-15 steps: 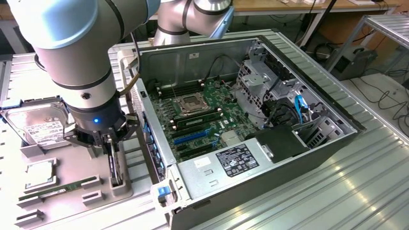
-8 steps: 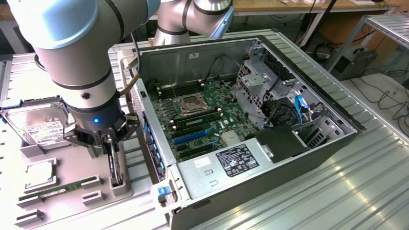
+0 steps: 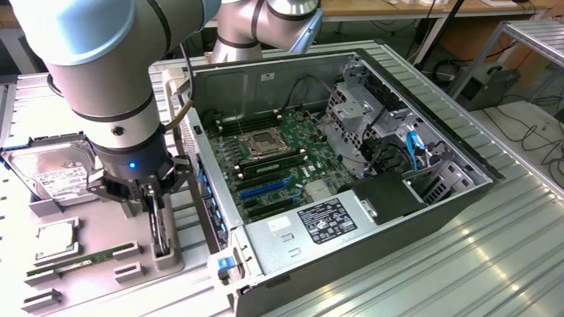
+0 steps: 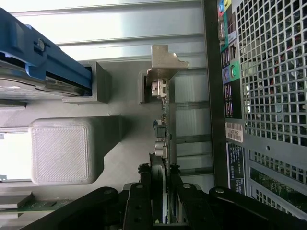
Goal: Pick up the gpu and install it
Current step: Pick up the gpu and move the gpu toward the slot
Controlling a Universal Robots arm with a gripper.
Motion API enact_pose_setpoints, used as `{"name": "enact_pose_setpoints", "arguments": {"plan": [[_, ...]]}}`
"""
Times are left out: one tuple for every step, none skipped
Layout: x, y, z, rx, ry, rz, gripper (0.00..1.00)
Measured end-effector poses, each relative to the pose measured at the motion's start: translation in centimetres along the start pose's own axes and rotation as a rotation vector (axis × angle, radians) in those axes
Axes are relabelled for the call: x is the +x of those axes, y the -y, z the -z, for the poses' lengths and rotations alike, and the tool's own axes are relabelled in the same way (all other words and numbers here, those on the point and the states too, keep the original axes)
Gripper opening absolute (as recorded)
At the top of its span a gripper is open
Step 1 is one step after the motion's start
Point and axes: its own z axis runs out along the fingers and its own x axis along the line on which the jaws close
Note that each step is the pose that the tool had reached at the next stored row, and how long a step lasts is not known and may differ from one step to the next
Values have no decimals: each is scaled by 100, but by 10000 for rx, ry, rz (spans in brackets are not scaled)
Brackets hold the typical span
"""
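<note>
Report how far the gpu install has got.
Done: the end effector is down at the gpu. In hand: the pick-up; the card stands on edge in its tray holder, not lifted. Left: the whole install; the blue slots in the open case sit bare.

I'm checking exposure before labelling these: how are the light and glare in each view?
Exterior view: bright, even light, sheen on the ribbed table, some shade inside the computer case. Wrist view: washed-out white beside the grey block, gpu evenly lit, gripper dark.
</note>
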Motion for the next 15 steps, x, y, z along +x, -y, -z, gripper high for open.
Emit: {"name": "enact_pose_setpoints", "arguments": {"plan": [[0, -1, 3, 0, 0, 0, 26], [0, -1, 5, 0, -1, 1, 26], [0, -3, 8, 0, 0, 0, 26], [0, -3, 12, 1, -1, 0, 26], [0, -4, 14, 0, 0, 0, 26], [0, -4, 16, -1, 0, 0, 26], [0, -5, 18, -1, 1, 0, 26], [0, -5, 20, 0, 0, 0, 26], [0, -5, 22, 0, 0, 0, 26], [0, -5, 25, 0, 0, 0, 26], [0, -5, 30, 0, 0, 0, 26], [-1, -5, 33, 1, -1, 0, 26], [-1, -6, 37, 0, 0, 1, 26], [-1, -6, 42, 1, -2, 0, 26], [-1, -6, 46, 0, 0, 0, 26]]}}
